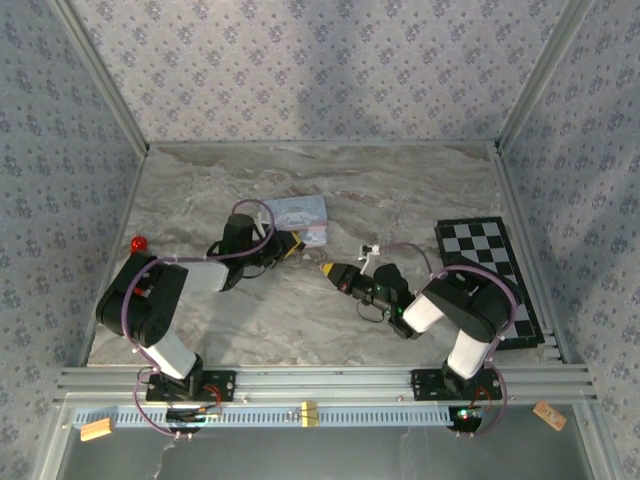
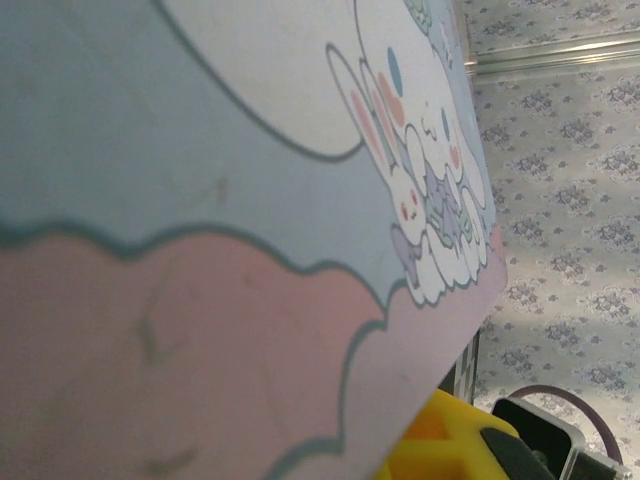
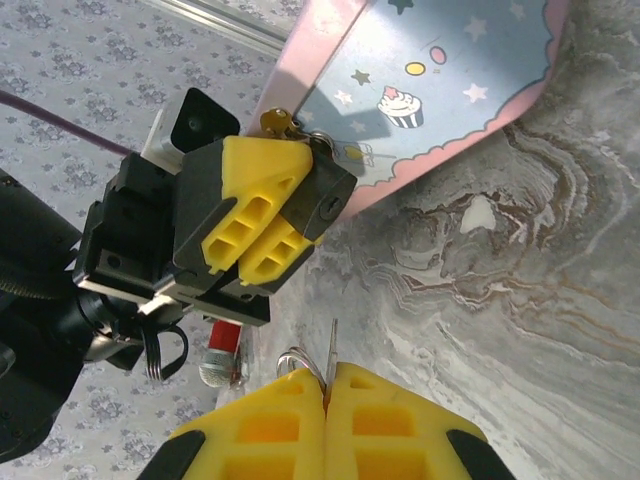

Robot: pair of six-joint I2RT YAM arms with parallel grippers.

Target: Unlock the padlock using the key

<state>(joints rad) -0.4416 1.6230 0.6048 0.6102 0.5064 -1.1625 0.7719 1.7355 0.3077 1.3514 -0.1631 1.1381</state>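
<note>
The right claw (image 3: 327,378) first: its two yellow fingers were pressed flat together. A thin metal key (image 3: 332,345) stood up edge-on from between the tips, with its wire ring (image 3: 291,357) curling out to one side. Pinched hard, that one!

Facing it, close but apart, was the left claw (image 3: 312,182), drawn in narrow with hardly a gap between its fingers. Its tips were right up at the edge of the pastel blue-and-pink tin (image 3: 450,90). There hung the padlock (image 3: 288,123), a tiny bit of dull metal with a small loop, just beside the tin's clasp. Was the left claw actually nipping the lock or only pressing next to it? I couldn't tell, because the fingers hid the contact. The key's blade pointed up toward that claw, with clear space between blade and lock.

From overhead, both claws sat low near the middle of the marbled table (image 1: 430,190), nose to nose. The tin lay just behind the left one. A chessboard (image 1: 490,285) lay along the right edge, well apart from all that. A small red thing (image 1: 138,243) sat at the left edge.
</note>
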